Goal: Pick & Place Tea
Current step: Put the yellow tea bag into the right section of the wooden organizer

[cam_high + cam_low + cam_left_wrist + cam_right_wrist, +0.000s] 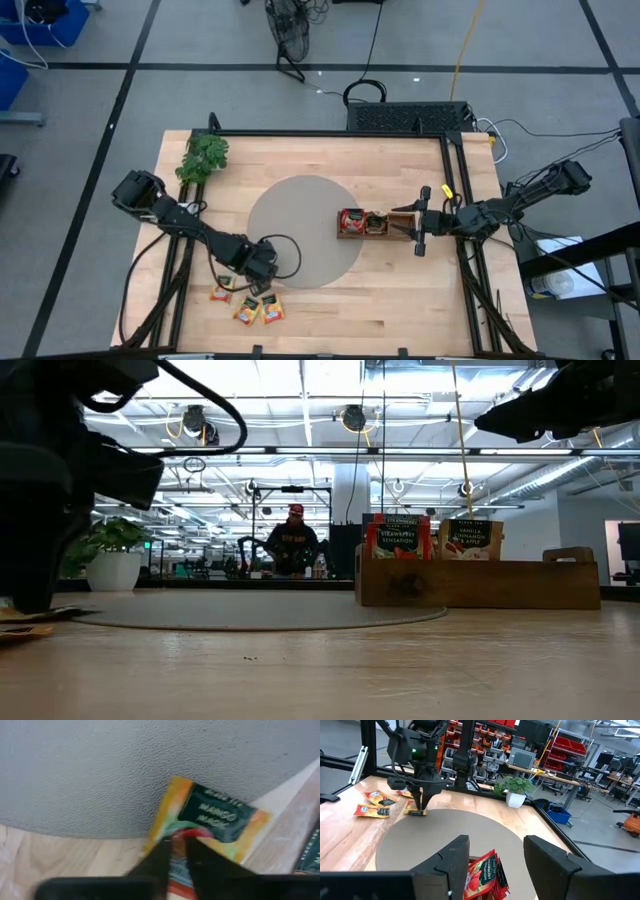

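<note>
An orange-yellow tea sachet (215, 815) with a dark printed patch lies across the rim of the round grey mat (300, 230). My left gripper (180, 852) points down at it with its fingers closed in on the sachet. A wooden tray (375, 225) on the mat's right side holds upright red sachets (485, 875) and a pale one (470, 540). My right gripper (492, 865) hovers level at the tray's right end, open, with nothing between its fingers. My left gripper pinches the orange-yellow sachet between its two fingers at the edge nearest the wood (181, 834), where the wrapper bulges up between the fingertips. The fingers come from above, pointing down. The rest of the sachet lies flat, mostly on the mat (415, 811).
Several loose sachets (246, 311) lie on the bare wood near the table's front left, close to my left gripper. A green leafy sprig (203, 157) stands at the far left corner. A black frame borders the table. A person (292, 545) stands far behind it.
</note>
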